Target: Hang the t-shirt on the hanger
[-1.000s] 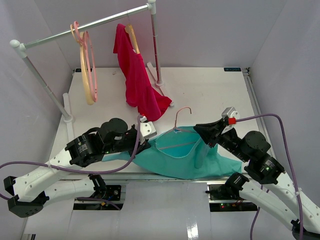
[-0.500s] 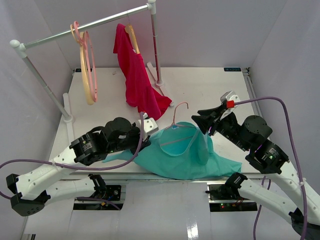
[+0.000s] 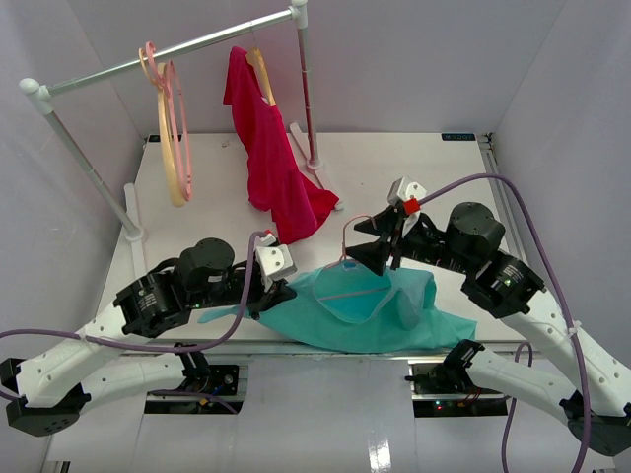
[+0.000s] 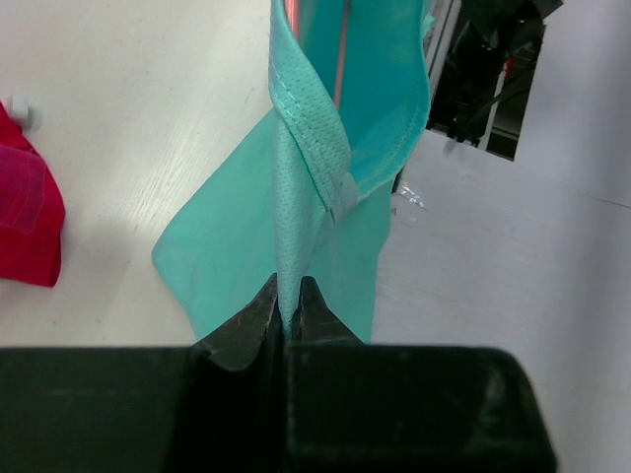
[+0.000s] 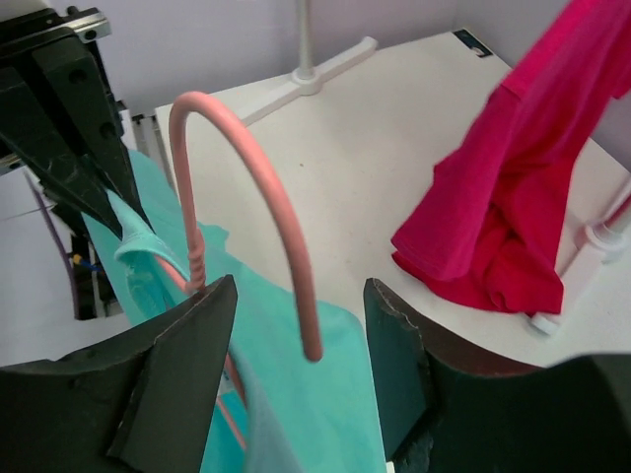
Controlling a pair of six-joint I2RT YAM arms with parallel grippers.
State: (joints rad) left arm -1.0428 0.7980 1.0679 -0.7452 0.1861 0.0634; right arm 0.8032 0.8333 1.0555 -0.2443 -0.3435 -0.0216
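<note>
The teal t-shirt (image 3: 370,313) lies bunched at the table's front edge. The light-pink hanger (image 3: 347,236) stands in its neck opening, with the hook up and its bar (image 4: 340,49) inside the cloth. My left gripper (image 3: 284,291) is shut on the shirt's left edge (image 4: 296,197) and holds it pulled taut. My right gripper (image 3: 377,246) is open at the hook. In the right wrist view the hook (image 5: 258,182) hangs free between the fingers of the right gripper (image 5: 301,330), and the hanger's neck is close to the left finger (image 5: 187,345).
A clothes rail (image 3: 168,54) stands at the back left with cream and pink hangers (image 3: 175,138) and a hanger bearing a crimson garment (image 3: 271,158). The garment's hem lies on the table just behind the shirt (image 5: 503,197). The rail's foot (image 3: 315,163) stands mid-back.
My right gripper has moved left and back to the hanger hook, and the shirt fold it held up has dropped. My left gripper has stayed almost in place with the shirt edge.
</note>
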